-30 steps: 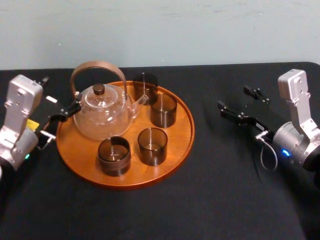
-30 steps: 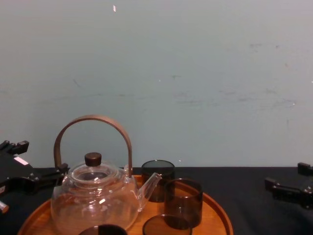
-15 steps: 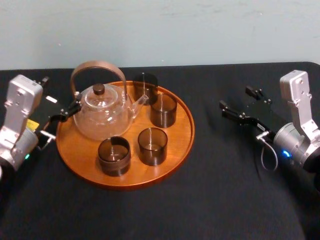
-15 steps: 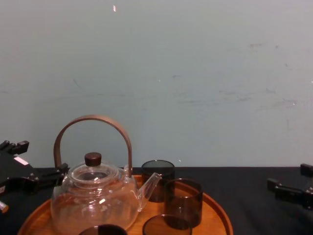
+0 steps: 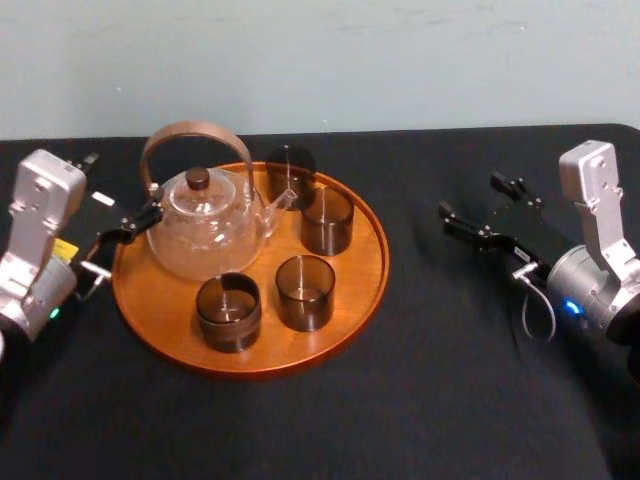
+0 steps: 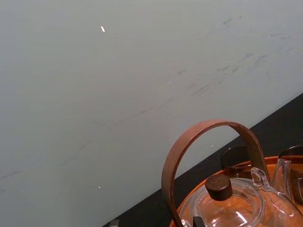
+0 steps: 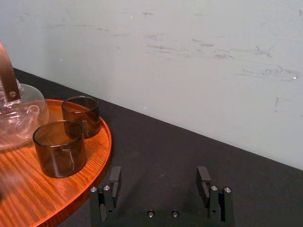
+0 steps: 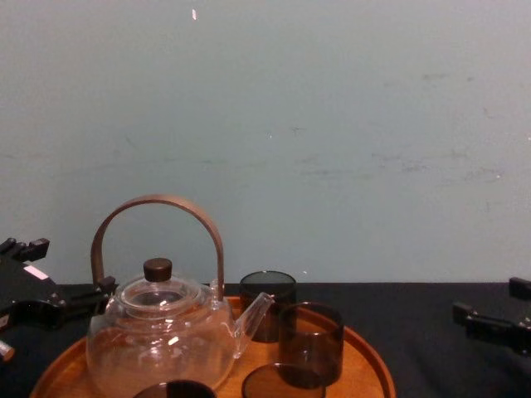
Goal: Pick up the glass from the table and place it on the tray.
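Right gripper (image 5: pixel 475 200) of mine hovers low over the matte black table (image 5: pixel 450 380), its two fingers spread wide with nothing between them; in the right wrist view the same gripper (image 7: pixel 158 182) shows only bare tabletop in its gap. Off to its left, near but apart from the fingertips, lies the round orange-brown wooden tray (image 5: pixel 352 292), and every glass I can see stands on it. The closest glass (image 5: pixel 327 220), dark and smoked, stands upright just inside the tray's rim on the side facing this gripper. A second glass (image 5: pixel 305 292) stands farther left and nearer my body, a third glass (image 5: pixel 229 312) is just beside that one and farther left again, and a fourth glass (image 5: pixel 290 175) stands beyond the closest one, toward the pale teal wall (image 5: pixel 400 60). A clear glass teapot (image 5: pixel 205 235) with a brown arched handle and a dark knob takes up the tray's far side from this gripper. My left gripper (image 5: pixel 120 188) sits at that far edge of the tray, fingers apart and holding nothing, one fingertip just beside the teapot's handle base; I cannot tell whether it touches.
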{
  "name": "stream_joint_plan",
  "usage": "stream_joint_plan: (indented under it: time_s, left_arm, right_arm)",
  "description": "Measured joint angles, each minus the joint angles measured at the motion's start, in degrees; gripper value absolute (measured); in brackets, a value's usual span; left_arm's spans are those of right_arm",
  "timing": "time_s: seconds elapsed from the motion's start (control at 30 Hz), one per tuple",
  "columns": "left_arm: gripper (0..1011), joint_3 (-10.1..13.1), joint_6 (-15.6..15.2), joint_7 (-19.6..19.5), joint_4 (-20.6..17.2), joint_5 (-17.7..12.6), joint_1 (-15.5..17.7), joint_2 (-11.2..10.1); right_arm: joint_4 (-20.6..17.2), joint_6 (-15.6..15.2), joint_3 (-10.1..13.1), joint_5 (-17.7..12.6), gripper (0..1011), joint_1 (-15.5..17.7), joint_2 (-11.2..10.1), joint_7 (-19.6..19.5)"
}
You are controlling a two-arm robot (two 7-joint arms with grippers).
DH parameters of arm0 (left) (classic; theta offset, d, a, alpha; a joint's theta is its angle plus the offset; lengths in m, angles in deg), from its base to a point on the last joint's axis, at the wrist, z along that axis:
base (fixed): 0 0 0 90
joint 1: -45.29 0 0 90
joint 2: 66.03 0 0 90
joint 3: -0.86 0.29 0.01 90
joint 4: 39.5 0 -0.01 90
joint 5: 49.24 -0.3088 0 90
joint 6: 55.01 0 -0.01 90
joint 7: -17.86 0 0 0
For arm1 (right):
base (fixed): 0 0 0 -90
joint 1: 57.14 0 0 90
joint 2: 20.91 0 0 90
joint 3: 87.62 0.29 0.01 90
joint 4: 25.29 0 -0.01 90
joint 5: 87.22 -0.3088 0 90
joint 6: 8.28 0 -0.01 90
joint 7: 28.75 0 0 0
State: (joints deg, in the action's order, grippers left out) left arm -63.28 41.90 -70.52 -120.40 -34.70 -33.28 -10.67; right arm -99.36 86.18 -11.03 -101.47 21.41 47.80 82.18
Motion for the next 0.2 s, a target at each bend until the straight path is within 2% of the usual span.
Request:
stream_joint_plan:
  time_s: [0.2]
  left_arm:
    - [1009, 0.0, 0.0, 0.0, 0.0, 0.0, 0.0, 0.0]
  right_arm:
    - [0.0, -0.02, -0.01, 0.03, 1002, -0.03, -0.01, 0.03]
